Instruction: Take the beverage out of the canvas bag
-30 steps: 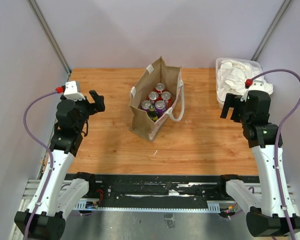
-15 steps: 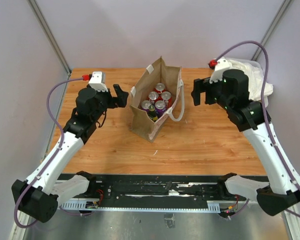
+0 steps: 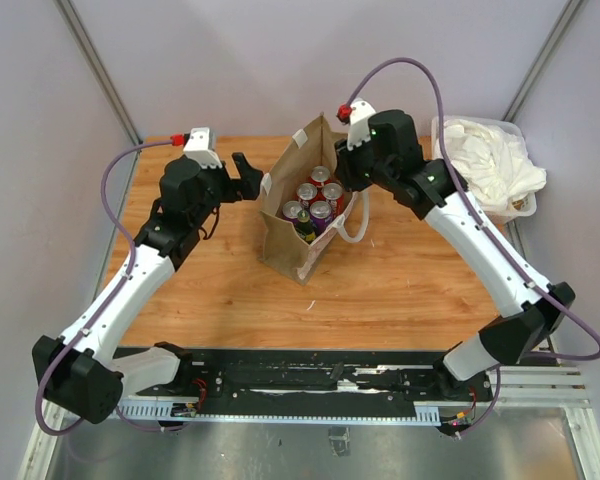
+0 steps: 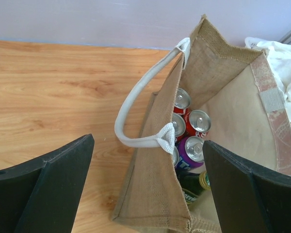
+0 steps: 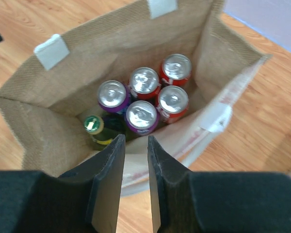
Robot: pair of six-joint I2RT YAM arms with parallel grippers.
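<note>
The tan canvas bag (image 3: 285, 250) stands upright and open mid-table, with white strap handles (image 4: 131, 141). Inside stand several beverages: red cans (image 5: 175, 67), purple cans (image 5: 141, 115) and a green bottle (image 5: 93, 125); the cans (image 3: 315, 195) also show from above. My left gripper (image 3: 252, 178) is open beside the bag's left side, and in its wrist view the fingers straddle the bag's near corner (image 4: 155, 194) without touching it. My right gripper (image 3: 348, 178) hovers above the bag's right rim; its gripper (image 5: 136, 138) is part open with nothing between the fingers, beside the red cans.
A clear plastic tub of white cloths (image 3: 480, 165) sits at the back right corner, close behind my right arm. Grey walls close in the wooden table (image 3: 410, 290) at the back and sides. The bag's loose right handle (image 3: 355, 225) droops onto the table.
Both arms have swung in from the table's sides to the bag. The right gripper has gone from open to part open over the bag's mouth. The left gripper has stayed open.
</note>
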